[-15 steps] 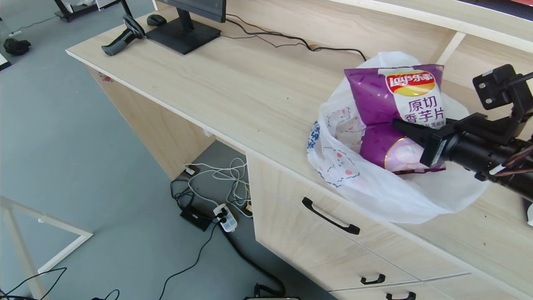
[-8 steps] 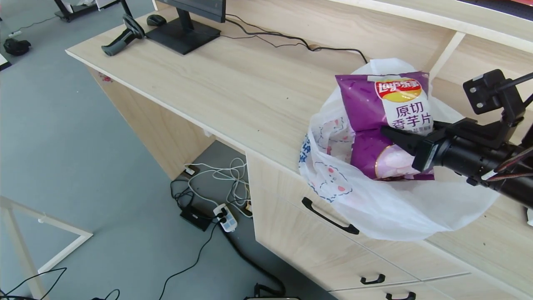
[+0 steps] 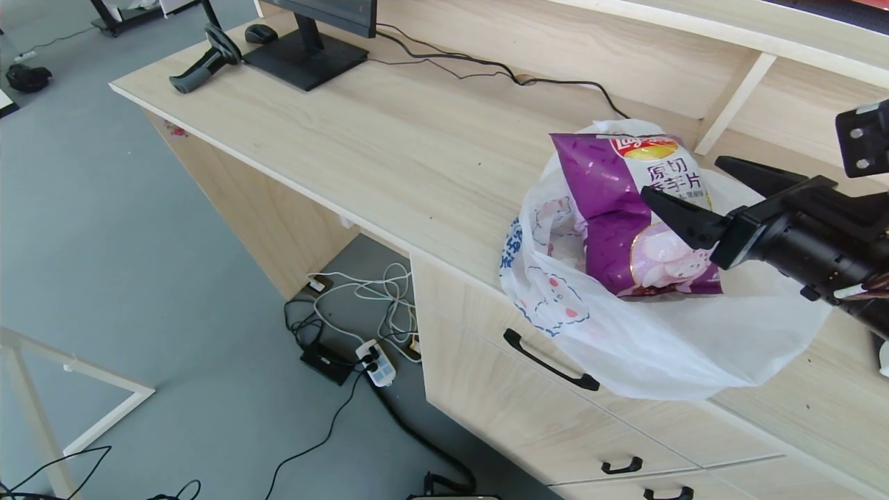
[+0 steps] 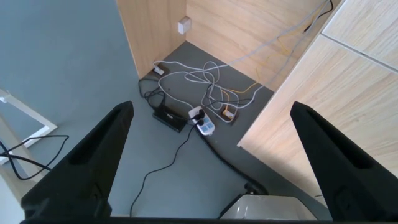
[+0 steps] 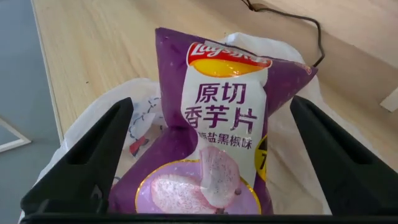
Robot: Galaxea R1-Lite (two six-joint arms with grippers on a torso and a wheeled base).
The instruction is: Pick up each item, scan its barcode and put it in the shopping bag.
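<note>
One glossy purple crisp pkt upright in crinkly white shopping bag | R gripper spread at its 3 o'clock | L gripper spread.

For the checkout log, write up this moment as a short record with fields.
item: purple chip bag, upright inside the shopping bag
bag location: on the counter, at its front edge
right end effector: open, straddling the chip bag
left end effector: open, empty, above the floor
scanner: lying on the counter's far corner beside the monitor
</note>
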